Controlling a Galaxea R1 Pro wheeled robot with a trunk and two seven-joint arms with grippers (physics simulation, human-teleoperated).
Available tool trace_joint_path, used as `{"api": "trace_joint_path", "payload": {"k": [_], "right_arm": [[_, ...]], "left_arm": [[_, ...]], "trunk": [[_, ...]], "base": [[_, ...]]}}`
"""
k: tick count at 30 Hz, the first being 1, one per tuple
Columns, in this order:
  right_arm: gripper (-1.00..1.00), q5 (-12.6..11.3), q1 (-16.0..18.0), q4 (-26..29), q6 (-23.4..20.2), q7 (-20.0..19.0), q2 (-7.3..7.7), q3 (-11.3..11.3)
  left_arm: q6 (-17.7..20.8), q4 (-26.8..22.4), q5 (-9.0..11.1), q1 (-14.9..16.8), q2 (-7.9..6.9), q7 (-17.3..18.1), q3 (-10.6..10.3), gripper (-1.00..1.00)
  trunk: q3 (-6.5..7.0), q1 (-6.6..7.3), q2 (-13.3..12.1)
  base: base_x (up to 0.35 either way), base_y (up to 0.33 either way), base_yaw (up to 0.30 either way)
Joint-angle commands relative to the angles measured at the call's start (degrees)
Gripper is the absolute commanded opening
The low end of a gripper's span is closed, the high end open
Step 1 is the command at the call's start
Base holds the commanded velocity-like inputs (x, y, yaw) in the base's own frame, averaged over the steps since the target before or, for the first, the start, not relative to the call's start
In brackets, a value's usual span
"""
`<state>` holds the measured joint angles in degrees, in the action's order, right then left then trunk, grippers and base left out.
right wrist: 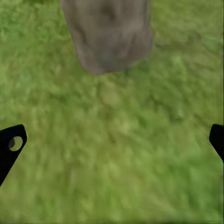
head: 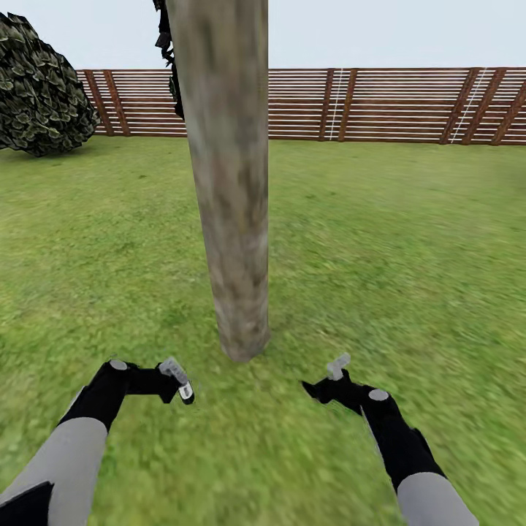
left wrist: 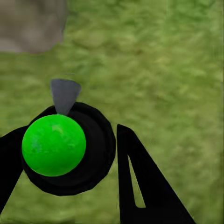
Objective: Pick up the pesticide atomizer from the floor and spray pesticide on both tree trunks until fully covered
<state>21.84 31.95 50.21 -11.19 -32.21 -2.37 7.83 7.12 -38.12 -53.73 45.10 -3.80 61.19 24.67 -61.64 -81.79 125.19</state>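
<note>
The left gripper (left wrist: pixel 70 154) is clamped around the pesticide atomizer (head: pixel 180 378), held low over the grass (head: pixel 380 241) just left of the tree trunk (head: pixel 226 183). The right gripper (head: pixel 321 387) hangs spread wide and empty, near the trunk's base. Beyond runs the wooden fence (head: pixel 394 106).
</note>
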Motion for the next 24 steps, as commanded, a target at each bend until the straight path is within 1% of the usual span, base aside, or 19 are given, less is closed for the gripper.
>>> {"api": "trace_joint_path", "payload": {"k": [1, 3, 6, 8, 9, 10, 11, 12, 13, 14, 16, 20, 24], "right_arm": [[1.0, 0.2, -9.01, -14.0, 28.06, 13.38, 2.02, 31.43], [1.0, 0.16, -9.01, -13.96, 28.06, 13.33, 2.02, 31.43], [1.0, 0.14, -9.01, -13.93, 28.06, 13.1, 2.06, 31.33], [1.0, 0.25, -9.01, -13.82, 28.06, 11.39, 2.32, 31.34], [1.0, 0.25, -9.01, -13.73, 28.06, 10.06, 2.87, 31.35], [1.0, 0.24, -9.01, -13.68, 28.06, 8.49, 3.91, 31.37], [1.0, 0.16, -9.01, -13.76, 28.03, 4.66, 7.1, 31.4], [1.0, 0.07, -9.01, -13.88, 28.0, 1.53, 9.58, 31.49], [1.0, 0.03, -9.01, -13.92, 27.99, -0.18, 10.86, 31.56], [1.0, 0.01, -9.01, -13.95, 27.99, -1.37, 11.79, 31.63], [1.0, -0.04, -9.06, -13.98, 27.98, -2.98, 13.2, 31.76], [1.0, -0.06, -9.1, -14.93, 27.94, -3.55, 13.56, 31.76], [1.0, -0.12, -9.1, -15.49, 27.9, -3.64, 13.66, 31.8]], "left_arm": [[-1.57, 23.7, 13.37, -2.29, 5.25, -54.72, 13.36, -1.0], [-1.56, 23.58, 13.44, -3.55, 5.1, -54.75, 13.38, -1.0], [-1.56, 23.7, 13.47, -4.11, 5.04, -54.77, 13.42, -1.0], [-2.26, 23.9, 13.47, -4.19, 5.04, -54.77, 13.41, -1.0], [-3.04, 23.98, 13.47, -4.2, 5.03, -54.77, 13.4, -1.0], [-3.96, 24.04, 13.5, -4.23, 5.03, -54.77, 13.39, -1.0], [-5.25, 24.1, 13.54, -4.28, 5.03, -54.77, 13.39, -1.0], [-5.69, 24.13, 13.55, -4.3, 5.03, -54.77, 13.42, -1.0], [-5.86, 24.13, 13.55, -4.3, 5.03, -54.77, 13.44, -1.0], [-5.96, 24.11, 13.54, -4.31, 5.03, -54.77, 13.45, -1.0], [-6.07, 24.02, 13.42, -4.31, 5.0, -54.82, 13.62, -1.0], [-5.97, 23.98, 13.37, -4.31, 4.3, -54.85, 13.75, -1.0], [-5.91, 23.62, 13.46, -4.31, 4.04, -54.86, 13.82, -1.0]], "trunk": [[0.0, 0.0, 0.0], [0.0, 0.0, 0.0], [0.0, 0.0, 0.0], [0.0, 0.0, 0.0], [0.0, 0.0, 0.0], [0.0, 0.0, 0.0], [0.0, 0.0, 0.0], [0.0, 0.0, 0.0], [0.0, 0.0, 0.0], [0.0, 0.0, 0.0], [0.0, 0.0, 0.0], [0.0, 0.0, 0.0], [0.0, 0.0, 0.0]], "base": [[0.0, 0.0, -0.29], [0.0, 0.0, -0.294], [0.0, 0.0, -0.297], [0.0, 0.0, -0.298], [0.0, 0.0, -0.298], [0.0, 0.0, -0.298], [0.0, 0.0, -0.298], [0.0, 0.0, -0.298], [0.0, 0.0, -0.298], [0.0, 0.0, -0.298], [0.0, 0.0, -0.296], [0.0, 0.0, -0.101], [0.0, 0.0, -0.008]]}}
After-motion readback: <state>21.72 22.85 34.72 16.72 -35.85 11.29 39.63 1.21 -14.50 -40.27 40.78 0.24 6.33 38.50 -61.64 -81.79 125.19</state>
